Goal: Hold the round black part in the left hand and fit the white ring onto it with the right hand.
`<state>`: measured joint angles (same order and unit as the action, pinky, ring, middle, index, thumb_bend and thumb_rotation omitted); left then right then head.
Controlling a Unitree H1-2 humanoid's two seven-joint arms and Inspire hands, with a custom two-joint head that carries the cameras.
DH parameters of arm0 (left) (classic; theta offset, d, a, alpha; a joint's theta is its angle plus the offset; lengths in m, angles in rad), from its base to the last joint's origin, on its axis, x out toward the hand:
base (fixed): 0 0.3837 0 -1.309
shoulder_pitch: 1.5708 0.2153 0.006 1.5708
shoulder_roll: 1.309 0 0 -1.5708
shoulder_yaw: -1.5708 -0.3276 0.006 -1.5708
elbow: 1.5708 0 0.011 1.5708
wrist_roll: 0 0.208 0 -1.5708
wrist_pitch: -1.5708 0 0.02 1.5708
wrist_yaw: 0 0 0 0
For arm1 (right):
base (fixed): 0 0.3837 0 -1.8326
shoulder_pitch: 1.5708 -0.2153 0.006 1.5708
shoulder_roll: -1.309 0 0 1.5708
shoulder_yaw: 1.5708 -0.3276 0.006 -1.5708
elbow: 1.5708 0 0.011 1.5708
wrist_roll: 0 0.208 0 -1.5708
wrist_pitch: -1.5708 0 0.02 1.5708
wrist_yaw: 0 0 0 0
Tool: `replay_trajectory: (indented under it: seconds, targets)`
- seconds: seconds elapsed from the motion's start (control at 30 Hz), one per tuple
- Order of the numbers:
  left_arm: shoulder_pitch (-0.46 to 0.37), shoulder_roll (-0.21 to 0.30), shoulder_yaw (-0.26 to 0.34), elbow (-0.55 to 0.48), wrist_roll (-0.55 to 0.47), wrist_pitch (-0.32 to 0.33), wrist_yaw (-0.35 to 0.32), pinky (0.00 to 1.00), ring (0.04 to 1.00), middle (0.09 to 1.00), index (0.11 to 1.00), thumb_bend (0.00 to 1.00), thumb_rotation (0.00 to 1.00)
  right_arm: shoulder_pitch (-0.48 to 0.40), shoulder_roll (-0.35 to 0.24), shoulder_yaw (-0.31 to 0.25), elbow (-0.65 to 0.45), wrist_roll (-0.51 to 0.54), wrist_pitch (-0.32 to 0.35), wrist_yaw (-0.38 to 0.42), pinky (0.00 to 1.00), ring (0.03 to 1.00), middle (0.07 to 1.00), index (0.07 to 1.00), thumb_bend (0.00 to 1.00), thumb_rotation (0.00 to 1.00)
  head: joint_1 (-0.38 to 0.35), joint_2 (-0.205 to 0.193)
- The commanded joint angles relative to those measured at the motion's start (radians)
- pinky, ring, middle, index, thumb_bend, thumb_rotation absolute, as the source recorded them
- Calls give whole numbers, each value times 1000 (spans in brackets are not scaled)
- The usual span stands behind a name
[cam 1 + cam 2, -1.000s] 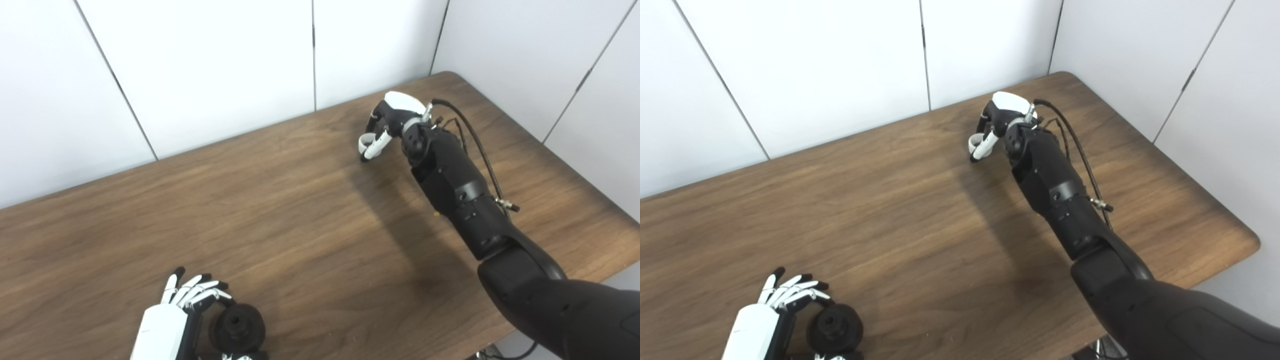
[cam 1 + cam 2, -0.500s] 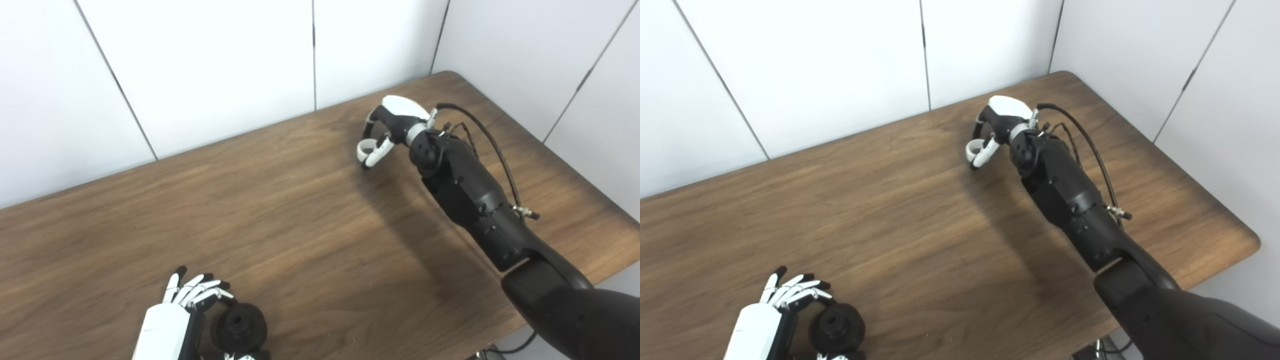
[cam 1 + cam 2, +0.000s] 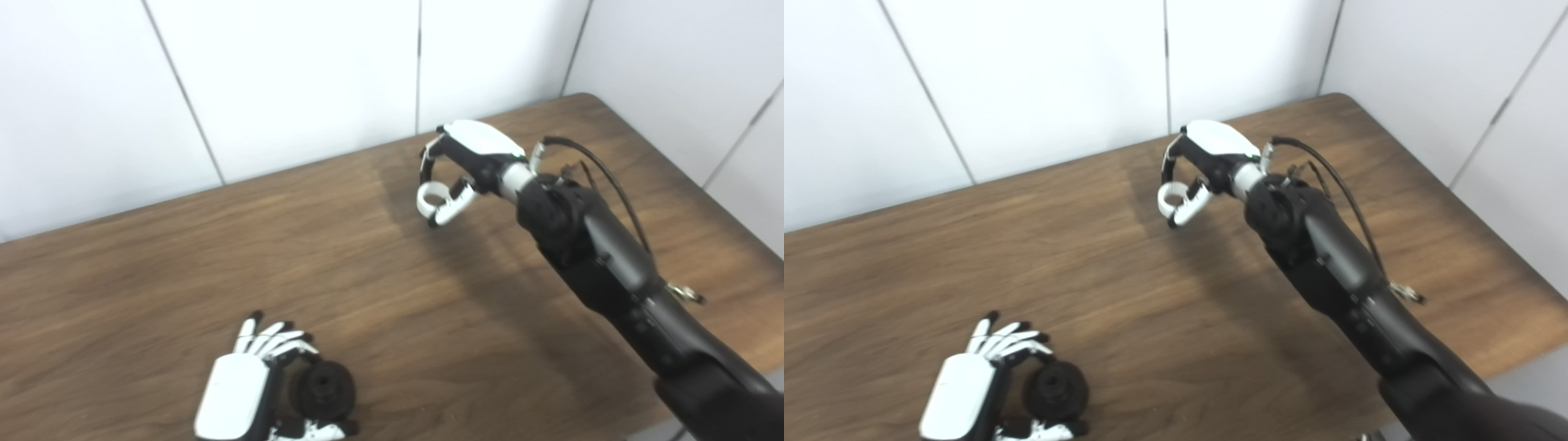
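The round black part (image 3: 323, 389) with a hole in its middle sits in my left hand (image 3: 245, 392) near the table's front edge; the fingers curl over its far side and the thumb lies under it. My right hand (image 3: 465, 165) hangs above the far middle of the wooden table (image 3: 184, 257), shut on the small white ring (image 3: 429, 197), which is pinched between thumb and fingers. The same ring (image 3: 1170, 197) and black part (image 3: 1055, 389) show in the right eye view. The two hands are far apart.
White wall panels (image 3: 294, 79) stand right behind the table's far edge. The table's right corner (image 3: 1335, 101) is rounded. A black cable (image 3: 600, 177) loops along my right forearm.
The camera has shifted, moving the whole scene rightward in the picture. My right hand has lifted off the table with the white ring and come a little toward the left. The left hand keeps its hold.
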<state>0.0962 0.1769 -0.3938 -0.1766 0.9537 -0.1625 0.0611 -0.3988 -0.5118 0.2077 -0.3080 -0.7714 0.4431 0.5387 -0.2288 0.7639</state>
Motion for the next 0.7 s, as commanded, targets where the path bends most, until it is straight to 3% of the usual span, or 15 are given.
replay_trajectory:
  seconds: [0.0, 0.27, 0.67]
  targets:
    - [10, -15, -14, 7, 14, 3, 19, 1000, 849, 743, 482, 524, 52, -22, -6, 6, -72, -3, -1, 20, 1000, 967, 825, 484, 524, 134, 5, 0]
    - [10, -46, -38, -3, 30, 37, 3, 1000, 865, 752, 483, 524, 52, 13, 63, 95, -221, -49, 7, 115, 1000, 961, 844, 483, 524, 134, 113, 26]
    - [4, -63, -54, -12, 44, 74, -6, 1000, 882, 759, 483, 524, 53, 108, 153, 158, -349, -69, -22, 157, 1000, 991, 859, 483, 524, 133, 155, 51]
